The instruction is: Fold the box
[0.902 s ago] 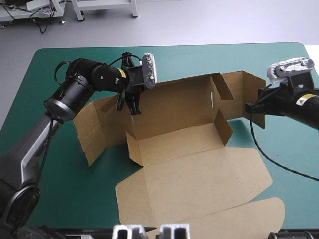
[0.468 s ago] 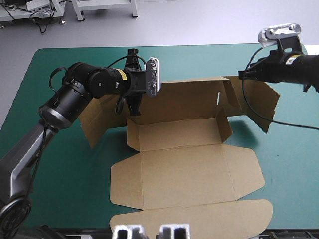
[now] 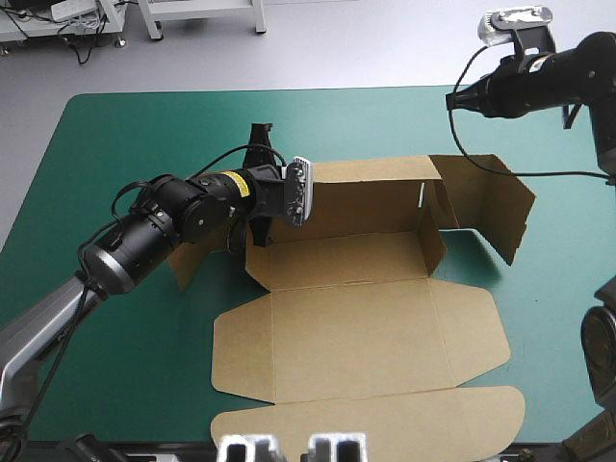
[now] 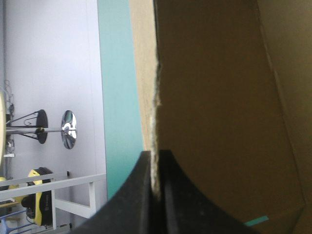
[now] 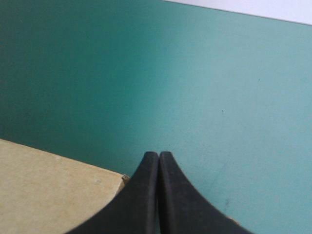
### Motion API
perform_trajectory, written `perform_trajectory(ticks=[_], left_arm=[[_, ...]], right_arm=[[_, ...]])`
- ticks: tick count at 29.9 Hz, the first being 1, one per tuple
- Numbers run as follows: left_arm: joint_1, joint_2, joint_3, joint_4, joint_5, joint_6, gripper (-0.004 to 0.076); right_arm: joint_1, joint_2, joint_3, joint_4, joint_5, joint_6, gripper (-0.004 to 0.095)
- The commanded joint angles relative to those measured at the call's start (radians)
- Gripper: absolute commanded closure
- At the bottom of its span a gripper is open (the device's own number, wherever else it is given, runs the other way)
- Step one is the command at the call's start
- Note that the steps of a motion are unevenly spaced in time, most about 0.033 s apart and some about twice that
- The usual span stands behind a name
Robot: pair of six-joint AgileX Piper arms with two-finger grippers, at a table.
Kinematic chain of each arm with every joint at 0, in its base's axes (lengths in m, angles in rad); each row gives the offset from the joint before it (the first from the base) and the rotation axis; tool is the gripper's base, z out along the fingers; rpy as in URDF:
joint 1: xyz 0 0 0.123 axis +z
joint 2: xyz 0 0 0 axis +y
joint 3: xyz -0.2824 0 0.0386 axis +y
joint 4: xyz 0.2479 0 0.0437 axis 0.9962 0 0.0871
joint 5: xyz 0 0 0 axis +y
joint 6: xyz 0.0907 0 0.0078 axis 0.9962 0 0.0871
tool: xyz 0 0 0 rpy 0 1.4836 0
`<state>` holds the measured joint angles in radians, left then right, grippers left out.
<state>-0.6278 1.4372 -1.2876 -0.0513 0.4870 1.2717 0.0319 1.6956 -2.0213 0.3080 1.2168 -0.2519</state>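
Box [image 3: 351, 332] at counter [image 3: 115, 144] middle, long axis parallel to counter's far edge, lid flat toward near edge. Left end effector [image 4: 156, 156] clamped on back wall. Right end effector [image 5: 159, 155] closed, empty, over counter's far right.

Robot lab: teal-green table [image 3: 125, 135], grey floor [image 3: 385, 38]

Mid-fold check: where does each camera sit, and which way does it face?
High view: above and behind the robot, facing forward and down on the table and box; it shows the left gripper at the box's back wall, the right gripper near the far edge.
Left wrist view: above the left wrist, along the left gripper, shut on the box's edge; scene turned sideways.
Right wrist view: above the right wrist, down past the shut right gripper at the table.
Shared: all three show the box.
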Motion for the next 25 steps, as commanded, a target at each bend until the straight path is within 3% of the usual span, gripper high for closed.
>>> perform_trajectory(ticks=[1, 12, 20, 25], left_arm=[[-0.005, -0.053, 0.031, 0.008, -0.188, 0.001, 0.0734], [-0.005, -0.062, 0.073, 0.005, -0.312, -0.002, 0.0734], [-0.005, -0.062, 0.073, 0.005, -0.308, -0.002, 0.0734], [-0.003, -0.062, 0.073, 0.005, -0.286, -0.027, 0.0734]], right_arm=[[-0.005, 0.047, -0.054, 0.022, -0.029, 0.031, 0.0928], [-0.07, 0.26, -0.086, 0.156, -0.012, 0.06, 0.0928], [-0.077, 0.275, -0.057, 0.21, 0.032, 0.068, 0.0928], [-0.078, 0.22, 0.039, 0.18, 0.032, 0.052, 0.0928]])
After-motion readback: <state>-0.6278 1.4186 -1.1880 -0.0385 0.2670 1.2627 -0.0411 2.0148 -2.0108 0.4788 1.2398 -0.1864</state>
